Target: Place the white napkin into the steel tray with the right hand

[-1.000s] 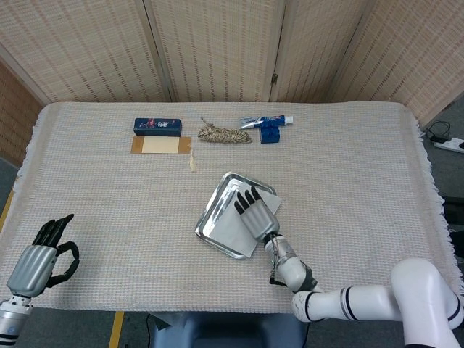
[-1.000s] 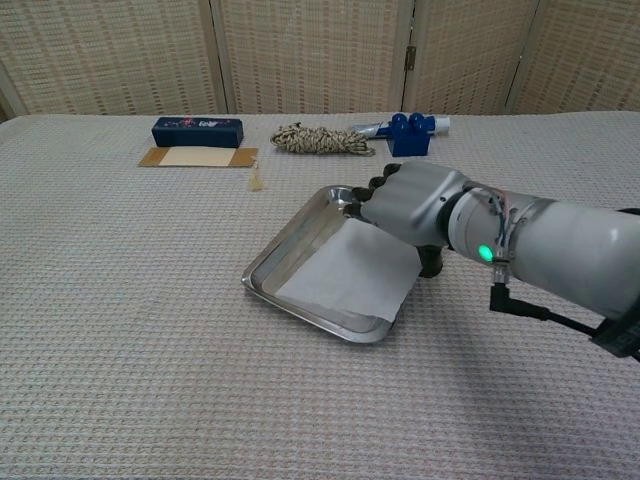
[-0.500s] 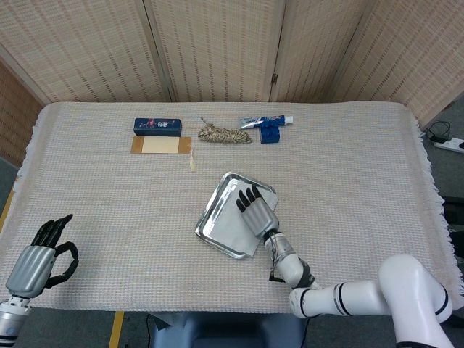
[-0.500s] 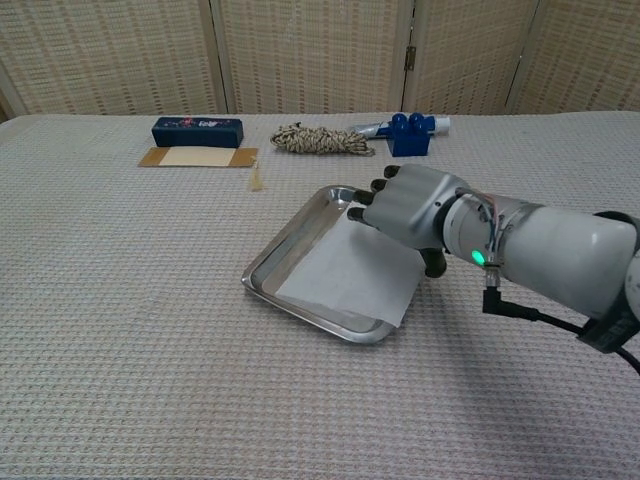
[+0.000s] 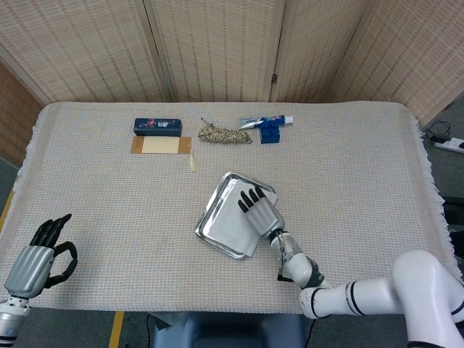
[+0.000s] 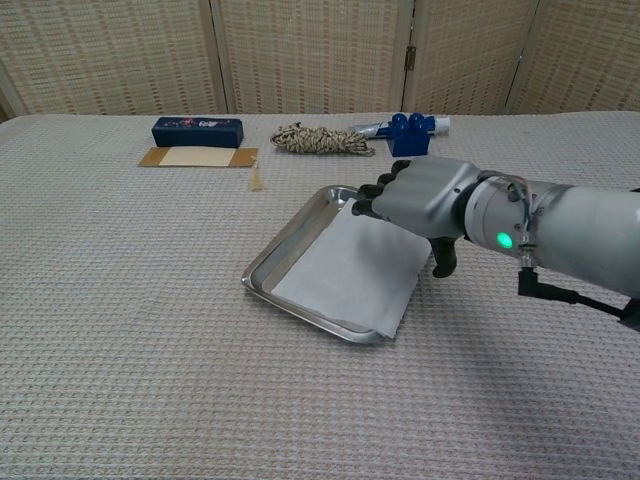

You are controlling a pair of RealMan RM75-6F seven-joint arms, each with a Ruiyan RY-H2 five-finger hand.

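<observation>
The white napkin (image 6: 352,274) lies flat inside the steel tray (image 6: 277,251), which sits near the middle of the worktop (image 5: 348,181); the sheet's corner at about 4 o'clock hangs over the tray's rim. The right hand (image 6: 420,199) hovers over the tray's 2 o'clock side, fingers extended forward and down toward the napkin's far edge. Whether the fingertips touch or pinch the sheet cannot be told from either view.

Judged from this, the placing is largely done: the napkin is in the tray, and what remains is to let go, if it is held at all, and draw the hand clear.

The left hand (image 5: 35,255) hovers over the worktop's 8 o'clock corner, fingers loosely apart, holding nothing.
</observation>
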